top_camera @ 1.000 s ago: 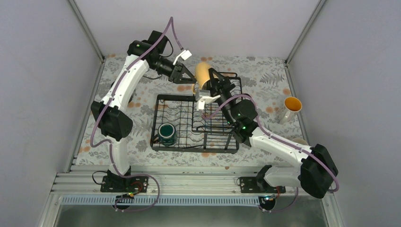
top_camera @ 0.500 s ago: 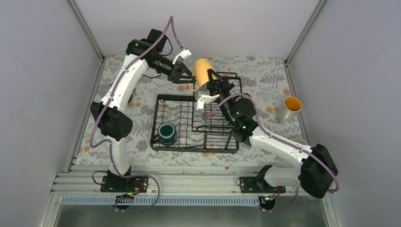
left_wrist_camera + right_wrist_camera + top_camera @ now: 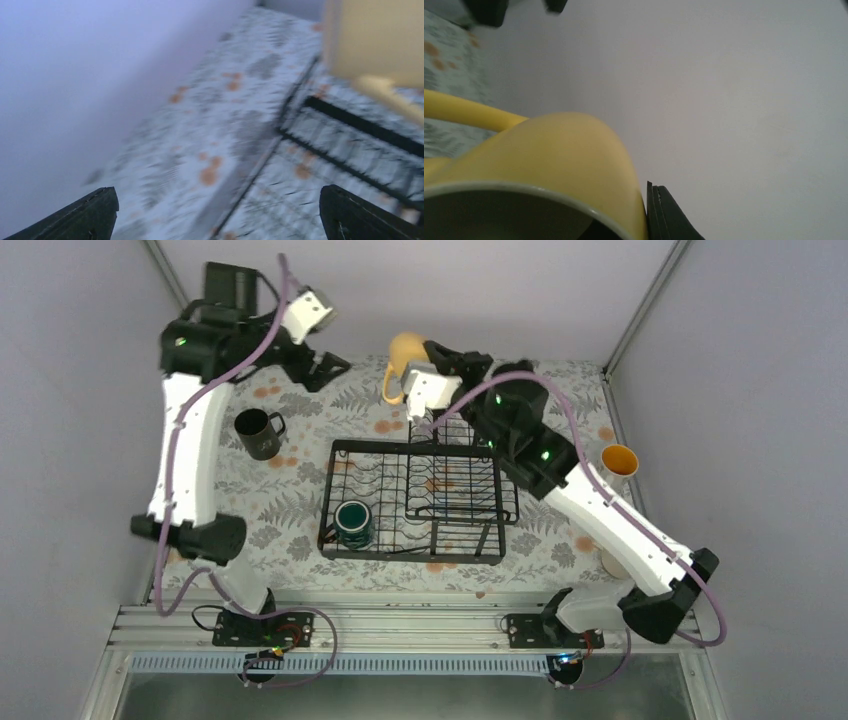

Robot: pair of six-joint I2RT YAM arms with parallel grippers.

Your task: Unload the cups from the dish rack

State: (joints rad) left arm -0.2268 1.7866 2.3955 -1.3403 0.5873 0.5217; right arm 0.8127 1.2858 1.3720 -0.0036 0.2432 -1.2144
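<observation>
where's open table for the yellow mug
For the yellow mug: bare cloth left of the dish rack, nearer than the black mug, and the far right corner behind the tall white mug. Right of the rack is crowded by the right arm.

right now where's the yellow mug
In the top view, the pale yellow mug is held in the right gripper, just beyond the far edge of the dish rack, near the back wall.
</observation>
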